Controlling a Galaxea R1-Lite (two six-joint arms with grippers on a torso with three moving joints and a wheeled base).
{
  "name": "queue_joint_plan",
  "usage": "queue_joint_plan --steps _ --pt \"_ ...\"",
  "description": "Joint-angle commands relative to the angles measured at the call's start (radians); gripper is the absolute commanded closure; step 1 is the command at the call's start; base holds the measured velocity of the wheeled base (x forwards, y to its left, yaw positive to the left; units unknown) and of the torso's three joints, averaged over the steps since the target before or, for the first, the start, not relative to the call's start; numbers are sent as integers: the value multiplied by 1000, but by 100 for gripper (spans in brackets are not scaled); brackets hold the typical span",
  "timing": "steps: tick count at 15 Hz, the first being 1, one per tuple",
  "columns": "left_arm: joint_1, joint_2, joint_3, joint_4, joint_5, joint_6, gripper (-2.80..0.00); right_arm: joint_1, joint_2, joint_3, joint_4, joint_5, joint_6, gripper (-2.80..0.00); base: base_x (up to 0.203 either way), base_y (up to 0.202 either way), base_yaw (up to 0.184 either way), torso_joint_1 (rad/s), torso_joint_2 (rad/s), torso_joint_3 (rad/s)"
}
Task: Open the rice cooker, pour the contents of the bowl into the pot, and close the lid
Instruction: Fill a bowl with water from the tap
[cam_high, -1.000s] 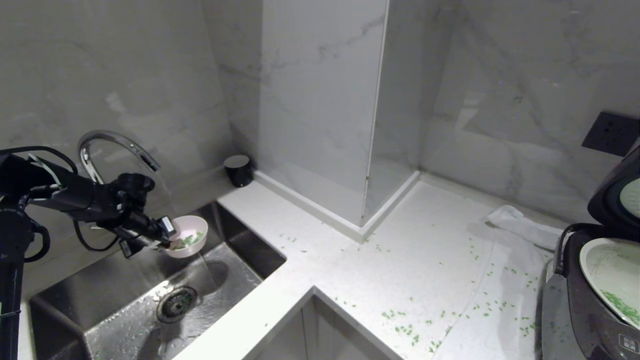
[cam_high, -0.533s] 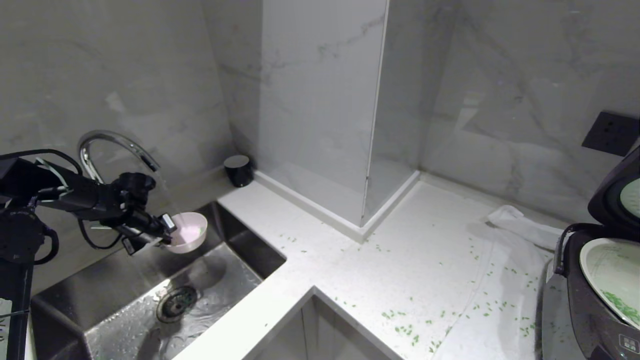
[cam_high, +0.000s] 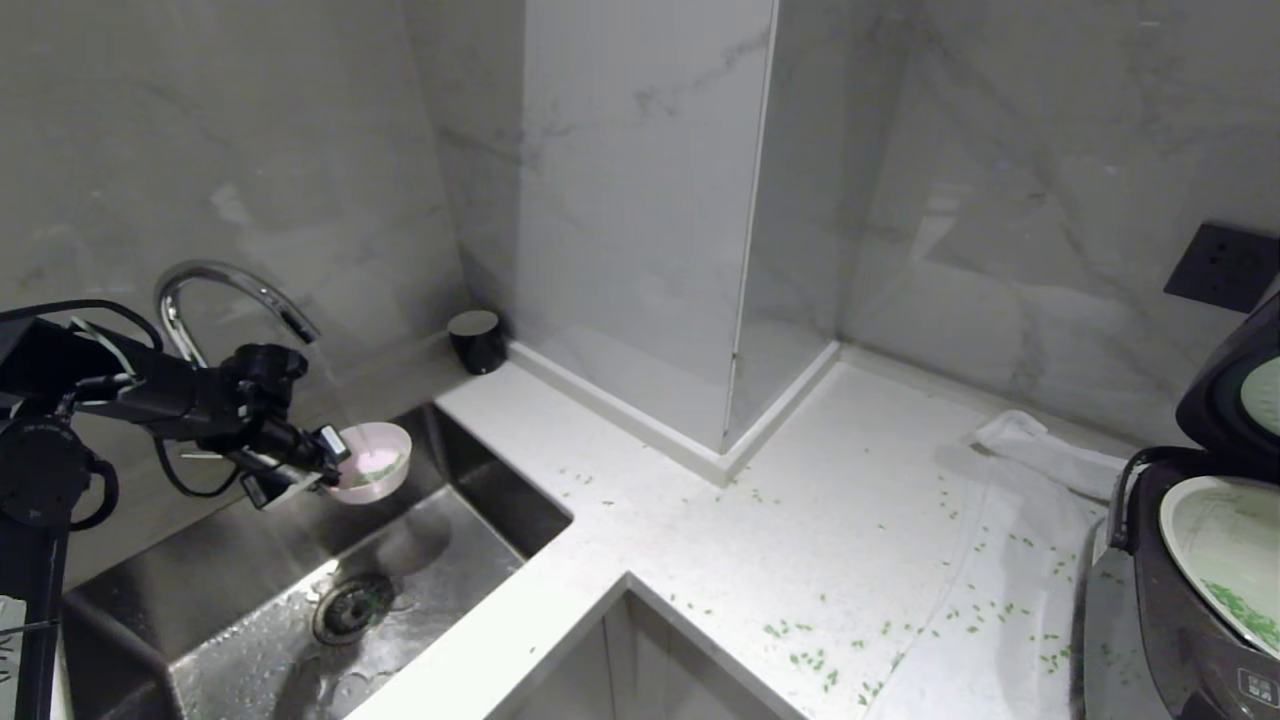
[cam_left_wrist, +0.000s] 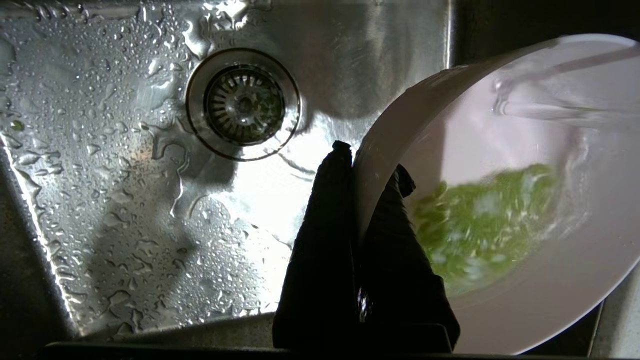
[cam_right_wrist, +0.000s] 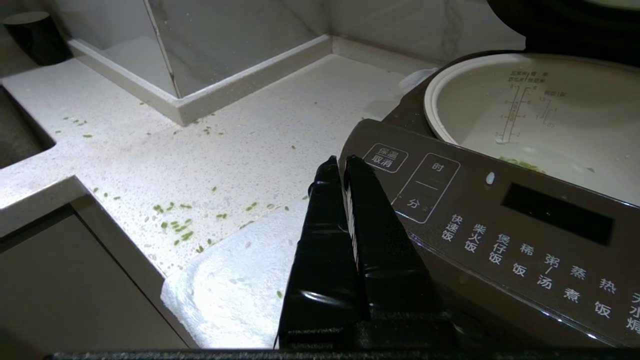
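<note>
1. A grey marble-walled kitchen corner, with a white counter (cam_high: 800, 520) running from a steel sink (cam_high: 240, 620) on the left to the rice cooker (cam_high: 1180, 620) at the far right edge.
2. The left gripper (cam_high: 335, 462) holds the bowl (cam_high: 372, 462) above the sink and under the tap (cam_high: 235, 290). Its two black fingers (cam_left_wrist: 325, 240) are pinched tight on the rim, one inside and one outside.
3. Water runs into the bowl, and the green bits (cam_left_wrist: 480, 225) swirl in its low side. It is probably held over the basin so any overflow goes down the drain (cam_left_wrist: 243, 103) rather than onto the counter.
4. The bowl looks roughly level in the head view, likely so the wet contents stay in.
5. The cooker's lid (cam_high: 1235, 390) stands open and the pot (cam_right_wrist: 540, 115) holds a patch of many green bits, ready to receive the pour.
6. The right gripper (cam_right_wrist: 342, 165), closed and empty, hangs parked just beside the cooker's button panel.
7. Loose green bits (cam_high: 810, 660) dot the counter between sink and cooker.
8. The pour and the lid closing are not yet done.
</note>
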Motion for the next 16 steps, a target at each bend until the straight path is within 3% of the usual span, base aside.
queue_joint_plan --steps 1,6,16 --pt "0 0 0 2 -1 -8 0 0 1 2 0 0 1 0 0 0 0 0 0 0" --pt "0 17 5 3 -5 -46 0 0 1 2 0 -1 0 0 0 0 0 0 0 0" --pt "0 17 0 3 -6 -50 0 0 1 2 0 0 1 0 0 0 0 0 0 0"
